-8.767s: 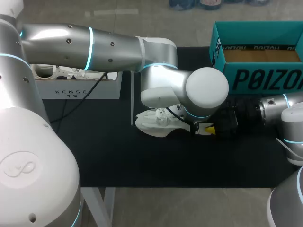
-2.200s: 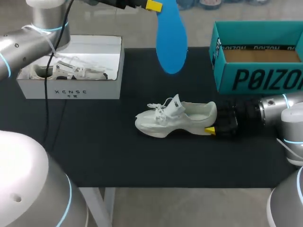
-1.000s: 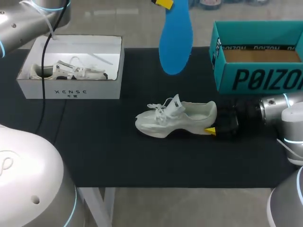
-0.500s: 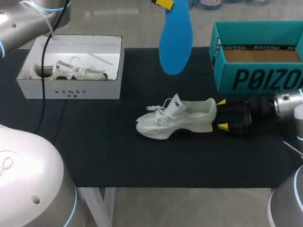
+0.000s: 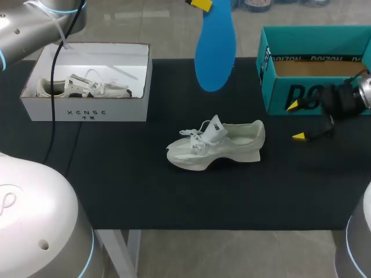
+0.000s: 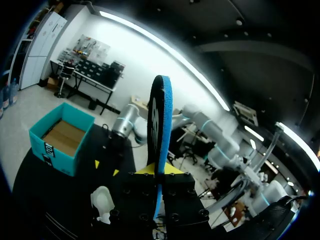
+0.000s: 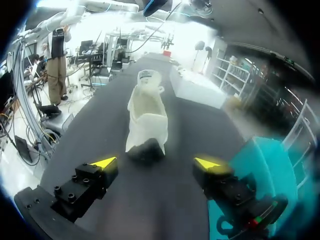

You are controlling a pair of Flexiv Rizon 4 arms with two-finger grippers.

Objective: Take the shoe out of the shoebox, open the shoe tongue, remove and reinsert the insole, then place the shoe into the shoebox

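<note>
The white shoe point(image 5: 217, 145) stands upright on the black mat point(image 5: 133, 185), toe to the left, tongue pulled up. High above the table's far edge my left gripper point(image 5: 200, 3) is shut on the top of the blue insole point(image 5: 215, 49), which hangs straight down. In the left wrist view the insole point(image 6: 161, 125) stands edge-on out of the gripper point(image 6: 159, 170). My right gripper point(image 5: 301, 120) is open and holds nothing, right of the shoe's heel and in front of the teal shoebox point(image 5: 316, 63). From the right wrist, the shoe point(image 7: 146, 122) lies ahead of the open gripper point(image 7: 155, 162).
A white box point(image 5: 87, 107) holding another shoe point(image 5: 81, 87) stands at the back left, with a cable running down past it. The teal shoebox's wall point(image 7: 265, 170) is close beside the right gripper.
My right gripper has let go of the shoe's heel, opened wide and drawn back to the right toward the teal shoebox. The shoe shifted slightly. The left arm and insole have moved high up.
</note>
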